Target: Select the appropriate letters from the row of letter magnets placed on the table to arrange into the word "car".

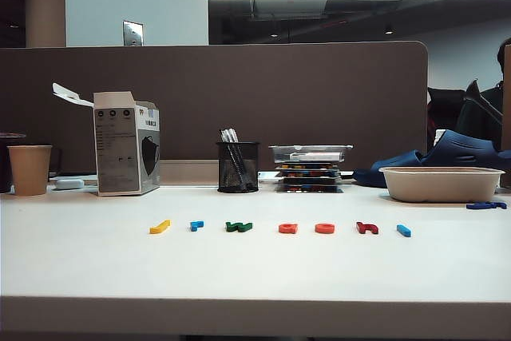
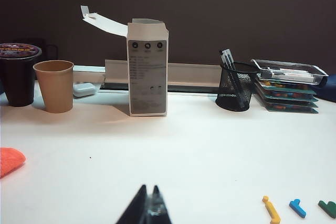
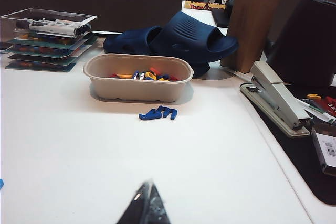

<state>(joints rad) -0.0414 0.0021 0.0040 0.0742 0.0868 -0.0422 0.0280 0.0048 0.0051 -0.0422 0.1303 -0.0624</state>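
Observation:
Seven letter magnets lie in a row across the white table (image 1: pixel 255 277). From the left they are yellow (image 1: pixel 160 227), the light-blue r (image 1: pixel 196 225), green (image 1: pixel 239 227), two rounded orange-red letters (image 1: pixel 288 228) (image 1: pixel 324 228), a dark red one (image 1: pixel 366 227) and a blue bar (image 1: pixel 404 231). Neither gripper shows in the exterior view. In the left wrist view my left gripper (image 2: pixel 149 190) hangs shut and empty over bare table, well short of the yellow letter (image 2: pixel 271 209) and the light-blue r (image 2: pixel 297 208). My right gripper (image 3: pixel 147 184) is shut and empty too, over bare table.
At the back stand a paper cup (image 1: pixel 30 169), a white carton (image 1: pixel 126 143), a mesh pen holder (image 1: pixel 237 167) and stacked trays (image 1: pixel 310 167). A beige bowl (image 3: pixel 137 88) of spare letters sits at the right, with blue letters (image 3: pixel 157 113) beside it and a stapler (image 3: pixel 278 98) further right.

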